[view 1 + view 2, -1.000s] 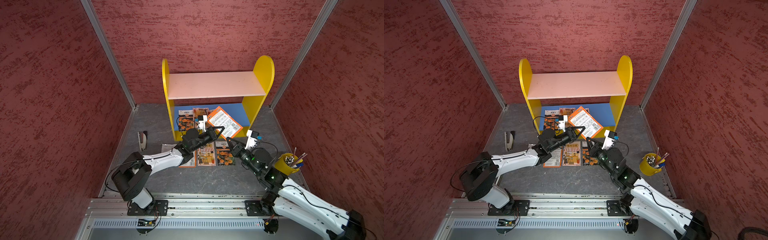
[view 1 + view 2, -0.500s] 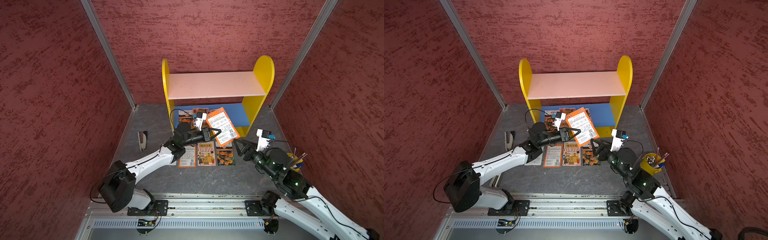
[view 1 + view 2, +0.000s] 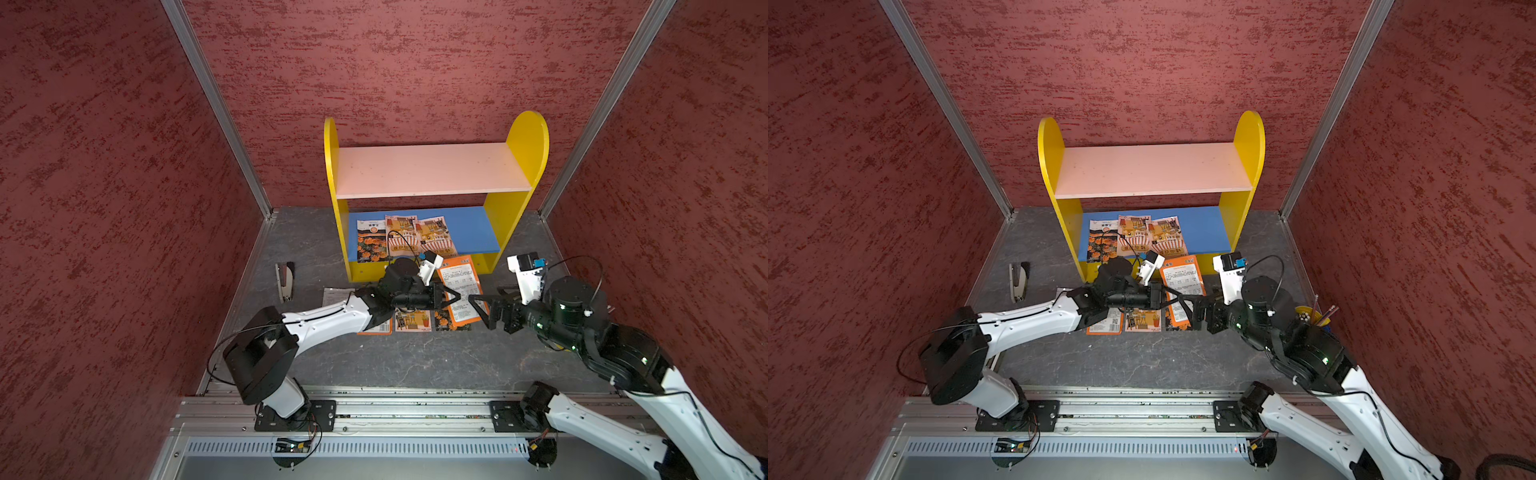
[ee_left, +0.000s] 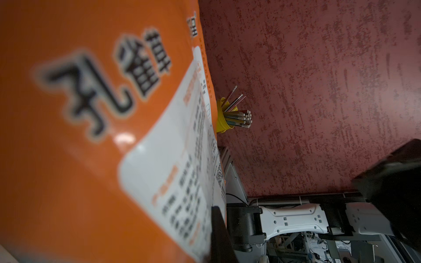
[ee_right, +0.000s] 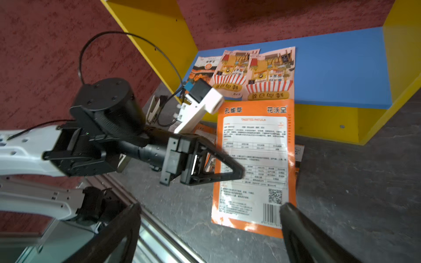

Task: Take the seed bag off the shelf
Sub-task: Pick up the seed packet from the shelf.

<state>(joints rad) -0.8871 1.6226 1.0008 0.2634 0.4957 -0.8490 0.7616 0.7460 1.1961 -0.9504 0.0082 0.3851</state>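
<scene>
Right wrist view shows the left jaws shut on the bag (image 5: 257,136), already off the shelf (image 5: 341,68) and held up at its 9 o'clock, right jaws wide open nearby; only putting down looks left.

The seed bag (image 3: 459,276) sits between the left fingers (image 3: 451,294); the right fingers (image 3: 480,300) stand just beside its opposite edge, facing them. Behind both stands the shelf (image 3: 428,168), three packets (image 3: 399,239) lying on its lower board (image 3: 473,232). Other packets (image 3: 411,322) lie on the surface (image 3: 395,357) below the fingers
</scene>
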